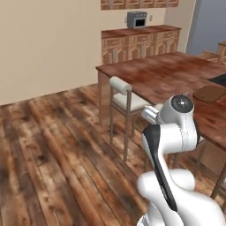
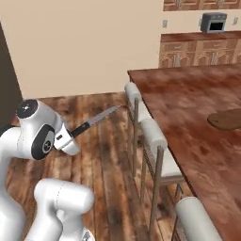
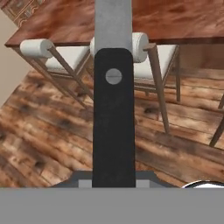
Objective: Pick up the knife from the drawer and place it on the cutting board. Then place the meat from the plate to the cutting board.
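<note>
In the right base view the gripper (image 2: 70,139) is seen at about 9 o'clock, low beside the white arm, nearly closed on the dark handle of the knife (image 2: 96,119). The blade is pointed toward 2 o'clock, away from the robot body, probably so that it is kept clear of the arm while it is carried. In the hand view the knife (image 3: 113,109) is held straight along the line of the hand, so a firm, centred grip can be judged. The stools (image 2: 153,134) are lined between the blade and the countertop (image 2: 188,108). Further right, at about 3 o'clock, the cutting board (image 2: 227,119) is lying flat on the countertop, well apart from the knife, so a long reach over the stools is still needed. The drawer, the plate and the meat cannot be made out.
</note>
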Robot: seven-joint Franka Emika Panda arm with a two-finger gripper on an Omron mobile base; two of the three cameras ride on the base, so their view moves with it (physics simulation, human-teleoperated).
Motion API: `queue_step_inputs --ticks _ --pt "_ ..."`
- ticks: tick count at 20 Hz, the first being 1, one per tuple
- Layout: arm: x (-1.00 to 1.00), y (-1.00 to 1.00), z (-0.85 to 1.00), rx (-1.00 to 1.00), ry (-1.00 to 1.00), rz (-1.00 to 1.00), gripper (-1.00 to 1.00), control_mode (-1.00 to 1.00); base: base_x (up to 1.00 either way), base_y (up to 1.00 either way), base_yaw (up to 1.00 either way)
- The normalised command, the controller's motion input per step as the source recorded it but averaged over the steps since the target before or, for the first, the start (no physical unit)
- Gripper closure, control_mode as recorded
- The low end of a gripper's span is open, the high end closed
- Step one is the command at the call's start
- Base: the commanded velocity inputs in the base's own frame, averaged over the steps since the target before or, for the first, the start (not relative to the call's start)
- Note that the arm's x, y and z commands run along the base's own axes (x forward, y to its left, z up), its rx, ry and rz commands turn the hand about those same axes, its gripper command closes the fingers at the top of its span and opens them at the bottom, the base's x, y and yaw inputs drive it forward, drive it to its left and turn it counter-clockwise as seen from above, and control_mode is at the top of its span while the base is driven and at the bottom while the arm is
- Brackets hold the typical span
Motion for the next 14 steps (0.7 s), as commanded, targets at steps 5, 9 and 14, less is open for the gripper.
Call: queue_step_inputs --ticks 5,9,14 --pt "0.00 0.00 0.00 0.00 0.00 0.00 1.00 1.00 0.92 0.85 -0.67" --pt "0.00 0.00 0.00 0.00 0.00 0.00 1.00 1.00 0.76 0.91 -0.70" --pt "0.00 0.00 0.00 0.00 0.00 0.00 1.00 1.00 0.58 0.86 -0.74"
